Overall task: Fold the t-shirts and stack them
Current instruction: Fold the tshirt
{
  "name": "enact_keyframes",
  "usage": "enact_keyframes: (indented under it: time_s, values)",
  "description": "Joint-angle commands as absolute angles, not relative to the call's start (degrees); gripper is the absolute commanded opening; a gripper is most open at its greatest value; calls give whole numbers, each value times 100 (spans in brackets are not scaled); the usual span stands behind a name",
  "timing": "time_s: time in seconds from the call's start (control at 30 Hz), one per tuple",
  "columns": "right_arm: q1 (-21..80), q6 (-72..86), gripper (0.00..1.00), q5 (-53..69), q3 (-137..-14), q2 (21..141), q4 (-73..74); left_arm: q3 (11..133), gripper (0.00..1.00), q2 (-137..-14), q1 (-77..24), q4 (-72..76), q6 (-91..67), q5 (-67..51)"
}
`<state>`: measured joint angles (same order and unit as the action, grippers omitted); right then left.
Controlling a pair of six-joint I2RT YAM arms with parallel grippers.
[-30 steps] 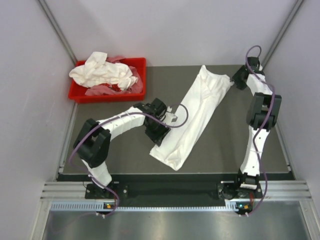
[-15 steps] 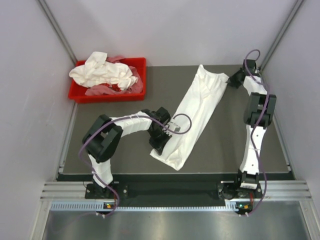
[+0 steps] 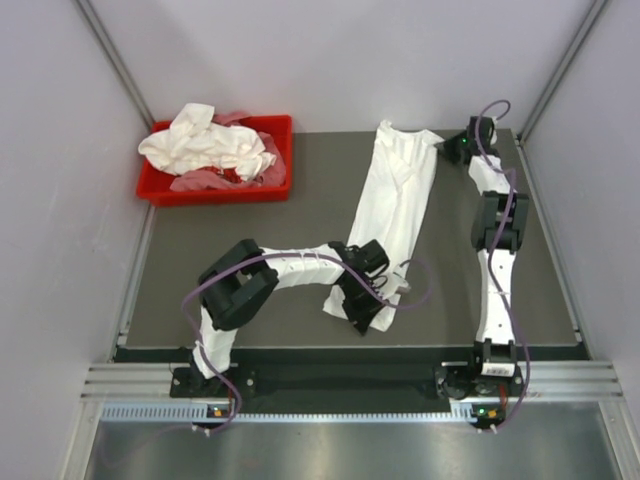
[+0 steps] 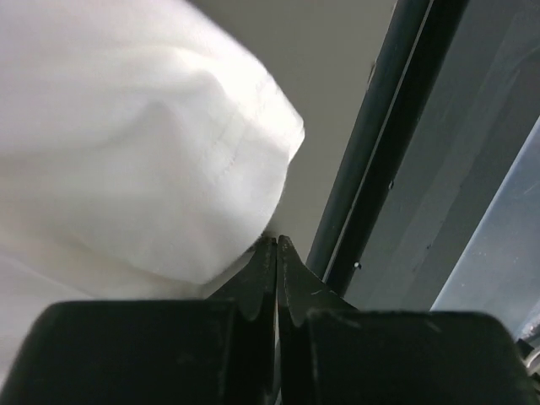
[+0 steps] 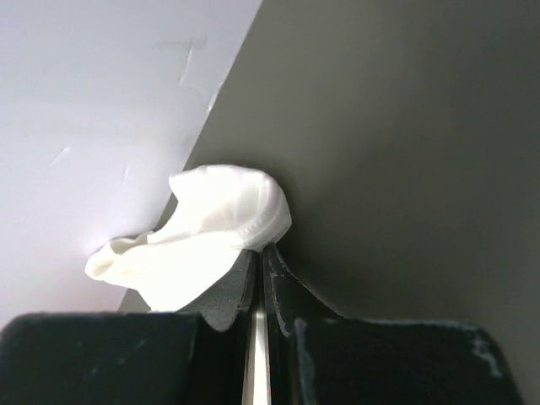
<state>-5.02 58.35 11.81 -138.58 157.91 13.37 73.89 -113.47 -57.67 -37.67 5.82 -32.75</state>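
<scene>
**Inspector:** Which step is in hand?

**Operator:** I have one shirt [image 3: 395, 190] lying as a long narrow strip on the table [image 3: 250, 230]. It runs from just right of the middle of the far edge down toward the near edge. Given how narrow it lies, I judge the lengthwise fold done and the end-to-end fold due.

**Inspector:** And the claws?

**Operator:** The left claw [image 4: 277, 257] is pressed together, pinching the near end of the cloth close to the table's near edge. The right claw [image 5: 260, 251] is also pressed together, on a bunched corner at the far end beside the back wall.

**Inspector:** The remaining load?

**Operator:** The crumpled shirts [image 3: 205, 145] are heaped in the red bin [image 3: 215, 195] at far left, well apart. I see no stack.

**Inspector:** What does the next move call for?

**Operator:** In my judgement, one end must be carried over the other, level and taut, so the edges meet squarely.
</scene>
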Motion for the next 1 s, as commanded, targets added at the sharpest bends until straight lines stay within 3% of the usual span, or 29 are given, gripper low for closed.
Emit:
enact_keyframes:
  time_s: [0.0,0.1,0.13,0.23,0.27,0.3,0.4,0.5,0.67,0.8,0.97]
  values:
    - [-317,6161,0,976,-14106,15970,747,7848,0,-11391,-5810,-3479,588,-3481]
    - [-325,5899,36,932,-14098,15874,904,7980,2,-11242,-5810,-3883,834,-3384]
    - [-360,5758,55,879,-13993,15656,1123,7998,6,-11198,-5810,-4007,896,-3366]
    - [-474,5117,80,599,-13197,14753,1492,8121,21,-11004,-5792,-4716,1265,-3331]
    - [-501,4828,82,406,-12897,14452,1555,8208,27,-10960,-5792,-4920,1379,-3340]
    - [-536,4712,85,274,-12580,14145,1599,8252,37,-10890,-5783,-5122,1667,-3340]
    - [-606,4141,89,-332,-11463,12548,2098,8262,44,-10697,-5695,-5791,2135,-3270]
    - [-580,3789,89,-431,-10313,11587,2407,8157,47,-10398,-5546,-6108,2416,-3103]
    - [-221,3464,89,-132,-7589,9337,3040,8025,47,-10029,-5204,-6162,2357,-1839]
    - [621,3673,89,-27,-5936,8036,3532,8033,47,-10028,-4423,-5829,2040,-1126]
    - [1475,4707,76,728,-4124,6752,3692,8253,47,-10265,-3560,-5713,1636,-712]
